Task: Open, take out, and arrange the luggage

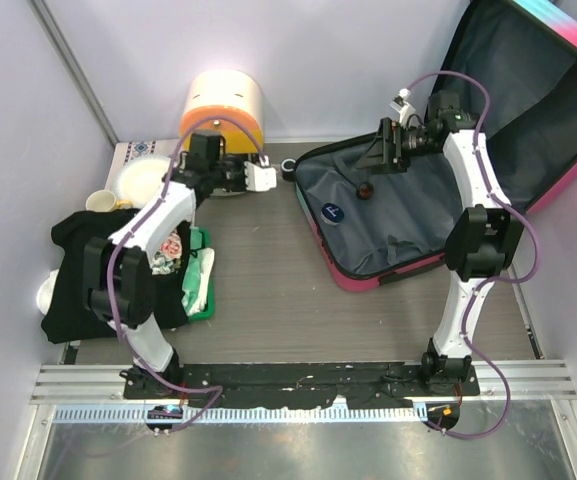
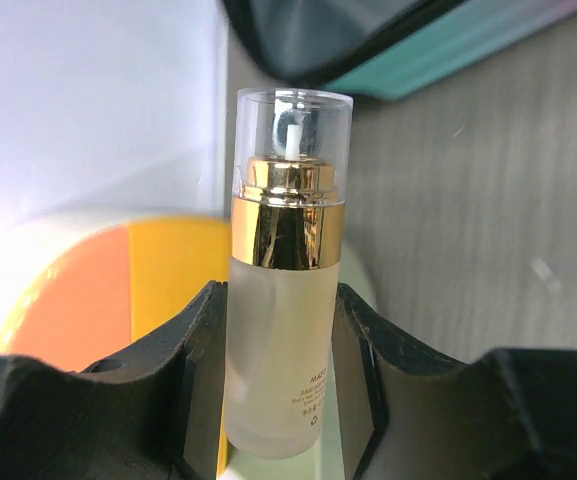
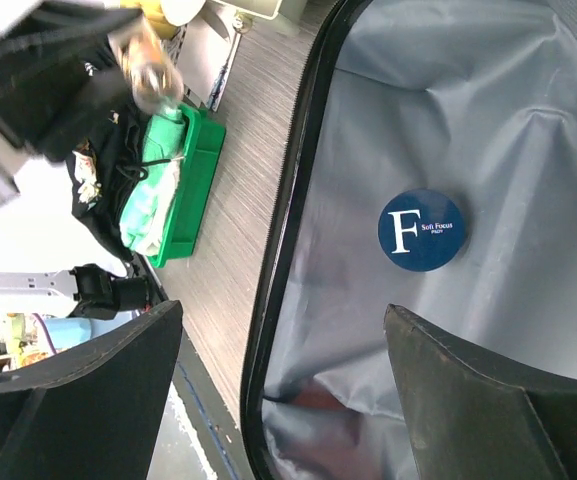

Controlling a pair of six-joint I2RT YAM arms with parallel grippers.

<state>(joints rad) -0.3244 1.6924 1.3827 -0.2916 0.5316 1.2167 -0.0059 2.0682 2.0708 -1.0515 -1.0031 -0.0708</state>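
1. The luggage (image 1: pixel 418 215) lies open at the back right of the table (image 1: pixel 268 300), with its lid (image 1: pixel 538 90) raised behind it. The opening step looks done. Its grey lining is mostly bare, so most of the unpacking seems done as well.
2. A black garment (image 1: pixel 73 270) is spread at the left edge. Just beside it, a green tray (image 1: pixel 205 290) holds pale green and white things. These read as items already set out.
3. A round cream-and-orange box (image 1: pixel 223 105) stands at the back left, with a plate (image 1: pixel 146 180) and a cup (image 1: pixel 98 201) near it. I cannot tell whether these came from the luggage.
4. The left claw (image 2: pixel 280 340) is clenched on a frosted bottle (image 2: pixel 288 230) with a gold collar and clear cap. It holds the bottle tilted over in front of the box, and the bottle has yet to be put down.
5. The right claw (image 3: pixel 278 340) is released, fingers wide apart with nothing between them, and hangs over the lining.
6. A blue round disc (image 3: pixel 421 231) lies on the lining, with a small dark round thing (image 1: pixel 365 190) near it. Both appear left to take out and arrange.
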